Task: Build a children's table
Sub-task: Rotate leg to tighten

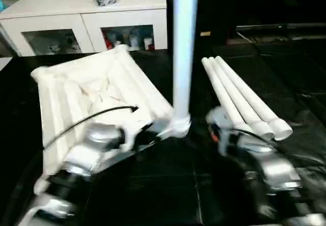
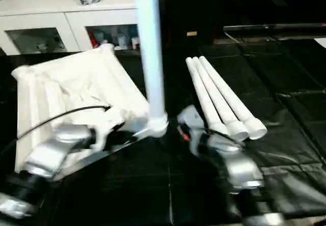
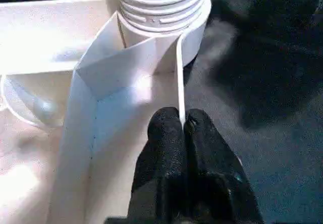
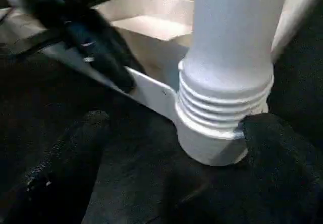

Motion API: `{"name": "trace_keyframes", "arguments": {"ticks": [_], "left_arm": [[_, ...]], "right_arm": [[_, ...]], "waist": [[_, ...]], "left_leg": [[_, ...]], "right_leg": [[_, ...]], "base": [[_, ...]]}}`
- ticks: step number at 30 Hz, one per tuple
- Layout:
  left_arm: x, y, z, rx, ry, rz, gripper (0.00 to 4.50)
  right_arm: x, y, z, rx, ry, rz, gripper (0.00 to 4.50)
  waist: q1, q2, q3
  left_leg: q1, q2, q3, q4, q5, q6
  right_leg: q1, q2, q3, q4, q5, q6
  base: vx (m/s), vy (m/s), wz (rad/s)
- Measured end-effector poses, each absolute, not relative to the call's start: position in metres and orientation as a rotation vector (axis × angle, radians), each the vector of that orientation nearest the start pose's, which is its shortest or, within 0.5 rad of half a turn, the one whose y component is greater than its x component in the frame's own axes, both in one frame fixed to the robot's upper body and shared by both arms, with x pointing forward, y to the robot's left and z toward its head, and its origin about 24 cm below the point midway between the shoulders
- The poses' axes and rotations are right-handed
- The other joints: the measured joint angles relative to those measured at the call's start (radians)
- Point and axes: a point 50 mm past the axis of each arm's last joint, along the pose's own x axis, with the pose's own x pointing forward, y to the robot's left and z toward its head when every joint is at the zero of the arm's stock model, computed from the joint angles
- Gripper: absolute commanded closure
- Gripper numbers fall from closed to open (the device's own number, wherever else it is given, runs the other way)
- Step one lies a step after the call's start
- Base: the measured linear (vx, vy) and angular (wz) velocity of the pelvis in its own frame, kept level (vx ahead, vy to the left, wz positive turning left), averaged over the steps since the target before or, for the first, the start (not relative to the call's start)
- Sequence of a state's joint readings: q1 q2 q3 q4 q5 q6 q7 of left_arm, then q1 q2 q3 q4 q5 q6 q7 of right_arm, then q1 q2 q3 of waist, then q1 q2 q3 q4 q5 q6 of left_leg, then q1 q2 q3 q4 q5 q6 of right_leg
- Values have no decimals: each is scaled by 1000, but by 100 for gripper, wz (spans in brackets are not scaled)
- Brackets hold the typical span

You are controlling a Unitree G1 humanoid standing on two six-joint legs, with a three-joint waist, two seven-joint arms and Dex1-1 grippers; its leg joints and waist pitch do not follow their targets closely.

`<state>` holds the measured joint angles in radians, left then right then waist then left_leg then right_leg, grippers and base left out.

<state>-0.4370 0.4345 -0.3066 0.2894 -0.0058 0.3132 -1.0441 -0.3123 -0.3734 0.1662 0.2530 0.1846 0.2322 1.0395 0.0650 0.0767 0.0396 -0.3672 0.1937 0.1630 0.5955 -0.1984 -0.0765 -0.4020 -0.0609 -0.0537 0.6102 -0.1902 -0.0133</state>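
Our right pincer (image 4: 171, 148) gapes around the upright leg (image 1: 183, 48); our left pincer (image 3: 184, 133) clamps the table top's rim (image 3: 177, 82) beside it.

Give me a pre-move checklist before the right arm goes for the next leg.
1. Left gripper shut on the table top rim wall: ok.
2. Upright leg seated in the corner socket: threads still showing, so cannot tell if fully screwed in.
3. Right gripper open, fingers apart either side of the socket: ok.
4. Three spare legs lying side by side on the black floor beside the right arm: ok.
5. Upright leg stands straight: ok.
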Motion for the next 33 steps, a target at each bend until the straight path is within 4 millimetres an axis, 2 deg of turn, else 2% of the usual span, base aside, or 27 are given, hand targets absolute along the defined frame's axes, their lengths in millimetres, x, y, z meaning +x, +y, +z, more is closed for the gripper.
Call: {"name": "trace_keyframes", "arguments": {"ticks": [6,13,17,18,22,24,27,33], "left_arm": [[288,144,49,436,505,-1300,450],[281,143,50,463,503,-1432,450],[279,140,51,471,497,-1468,450],[278,140,51,473,494,-1473,450],[277,140,51,479,491,-1481,450],[277,140,51,481,489,-1483,450],[277,139,51,483,487,-1485,450],[277,140,50,483,486,-1487,450]], "right_arm": [[278,-151,50,-156,346,1245,6],[285,-143,60,-202,301,1331,6],[283,-138,58,-202,297,1361,6],[282,-136,57,-203,302,1372,32],[281,-136,56,-196,314,1404,46],[281,-135,57,-196,315,1418,75],[282,-135,56,-194,330,1426,90],[281,-135,54,-191,343,1440,150]], "waist": [[26,0,0],[41,-1,0],[47,-2,0],[47,-2,0],[47,-2,0],[47,-2,0],[48,-2,0],[48,-2,0]], "left_leg": [[1,0,1,0,0,0],[1,0,3,0,1,2],[1,0,4,1,1,2],[1,0,4,1,1,2],[1,0,4,1,1,3],[1,0,4,1,1,3],[1,0,4,1,1,3],[0,0,4,1,1,3]], "right_leg": [[-1,-1,0,0,0,0],[-1,-2,0,0,0,0],[-1,-3,0,0,0,0],[-1,-3,0,0,0,0],[-1,-3,0,0,0,0],[-1,-3,0,0,0,0],[-1,-3,0,0,0,1],[-1,-3,0,1,-1,1]], "base": [[0,0,0],[0,0,0],[0,0,0],[0,0,0],[0,0,0],[0,0,0],[0,0,0],[0,0,0]]}}
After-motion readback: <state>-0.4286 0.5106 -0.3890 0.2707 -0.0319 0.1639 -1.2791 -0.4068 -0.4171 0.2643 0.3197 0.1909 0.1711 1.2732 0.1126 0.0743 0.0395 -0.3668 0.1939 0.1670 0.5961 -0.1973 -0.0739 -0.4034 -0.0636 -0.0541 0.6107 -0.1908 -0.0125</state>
